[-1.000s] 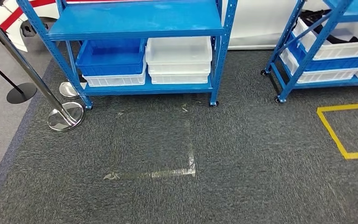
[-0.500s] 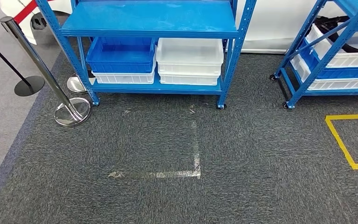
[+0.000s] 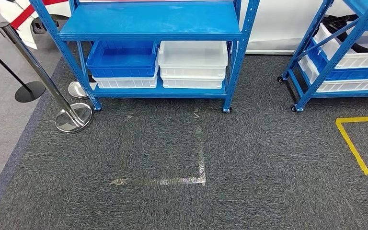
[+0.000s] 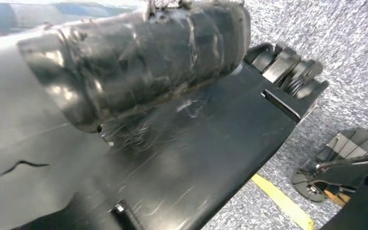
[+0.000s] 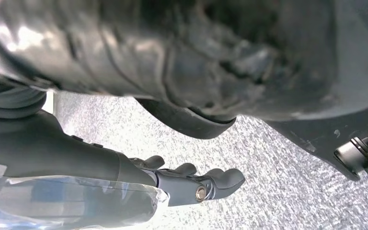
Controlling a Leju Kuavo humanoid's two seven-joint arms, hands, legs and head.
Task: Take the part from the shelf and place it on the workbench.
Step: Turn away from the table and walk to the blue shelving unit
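While the blue shelf (image 3: 151,21) is faced from across the grey carpet (image 3: 249,158), no reach is under way. Stacked blue bins (image 3: 121,60) and white bins (image 3: 192,60) are seen on its lowest level; the part cannot be told from these views, presumably lying higher up. The right hand (image 5: 191,184) is seen hanging toward the floor, fingers loosely extended, nothing held. The left hand's state cannot be told.

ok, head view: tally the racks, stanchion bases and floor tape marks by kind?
Blue racks: 2
Stanchion bases: 3 (2 chrome, 1 black)
Floor tape marks: 2 (1 clear, 1 yellow)
Total: 7
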